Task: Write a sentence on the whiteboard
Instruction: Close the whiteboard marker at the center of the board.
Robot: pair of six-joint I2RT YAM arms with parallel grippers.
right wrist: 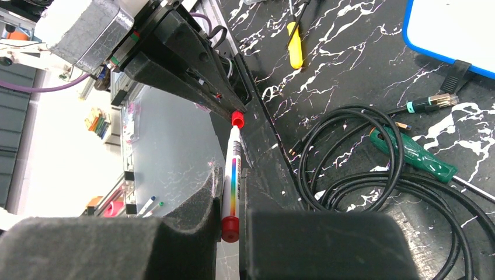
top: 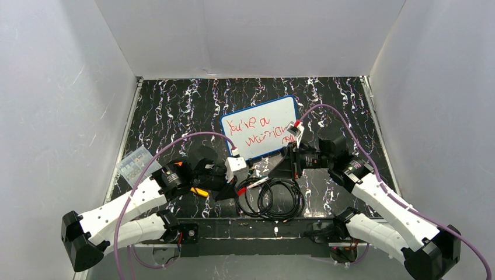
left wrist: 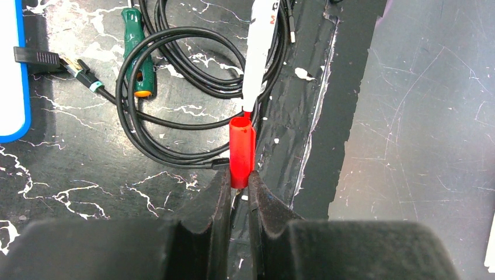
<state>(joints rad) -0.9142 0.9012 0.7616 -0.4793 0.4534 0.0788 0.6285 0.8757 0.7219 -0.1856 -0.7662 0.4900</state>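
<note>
The small, flat whiteboard [top: 283, 114] with a thin blue frame lies on the black table with white streaks [top: 175, 105]. It is in the middle, closer to the far edge. Its long side slants up toward the far right corner. The red handwritten sentence [top: 248, 123] runs the same way, in two lines. The top line looks like "You're a". The second line is hard to read, and the right arm covers its end. Each wrist view shows only a bit of the board.

By the near edge, the right gripper [right wrist: 232, 186] is squeezed tight on a long white marker [right wrist: 233, 169] with a rainbow stripe. The marker points its tip at the left gripper [left wrist: 240, 184], which is pinched on a small red cap [left wrist: 242, 153]. The tip sits right at the cap's open mouth. In the left wrist view the marker's back end is cut off. A coiled black cable [left wrist: 119, 99] and a green-handled screwdriver [left wrist: 135, 46] lie beside them.
</note>
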